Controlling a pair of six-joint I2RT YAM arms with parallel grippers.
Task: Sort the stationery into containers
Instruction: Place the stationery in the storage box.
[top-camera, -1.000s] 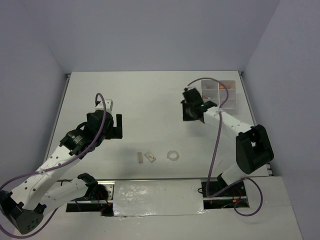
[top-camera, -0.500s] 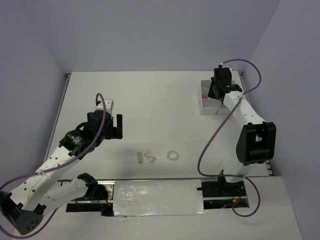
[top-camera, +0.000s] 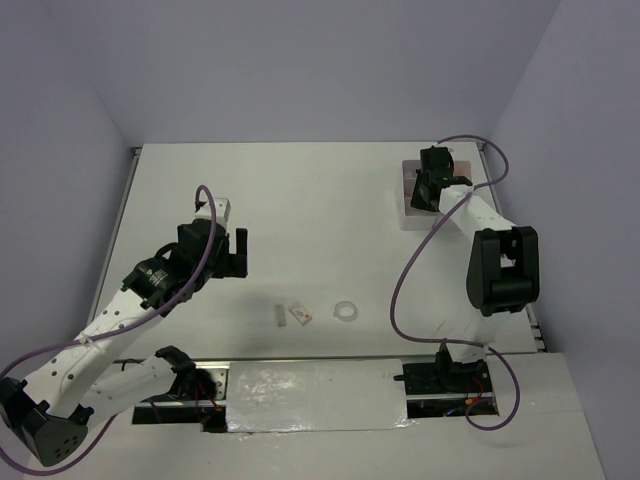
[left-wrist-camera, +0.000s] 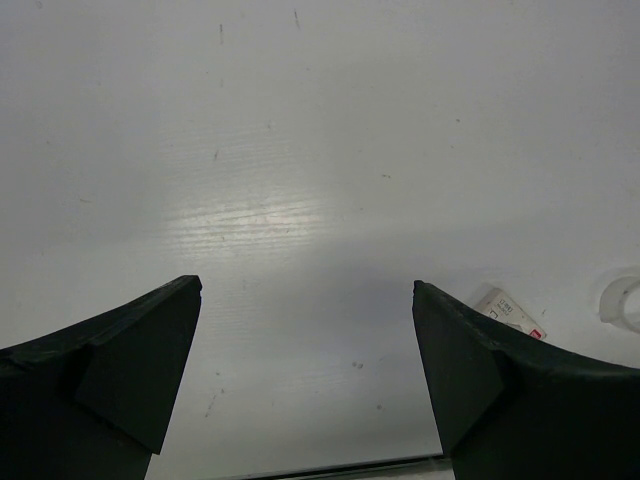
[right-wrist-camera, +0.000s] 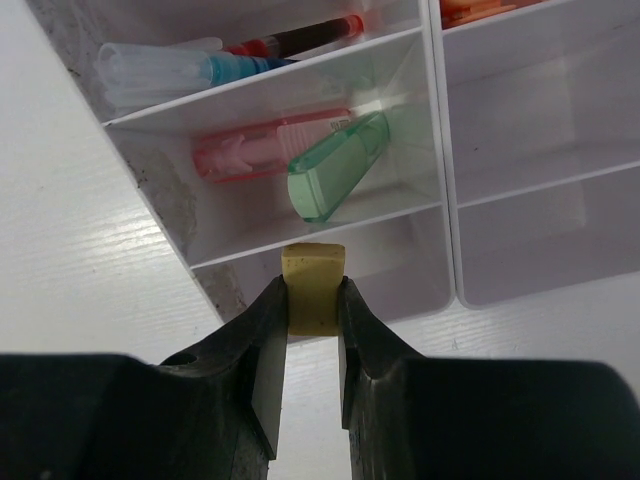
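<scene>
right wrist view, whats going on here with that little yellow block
The right end effector grips a yellow eraser and holds it at the edge of the white compartment trays, not yet dropped in. One compartment already holds a pink item and a green item. The left end effector hangs open over the table, holding nothing. A tape ring and two small pieces lie loose there.

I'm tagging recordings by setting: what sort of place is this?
Likely a robotics lab test cell: a white table boxed in by plain walls, a left arm and right arm mounted at its edge.
</scene>
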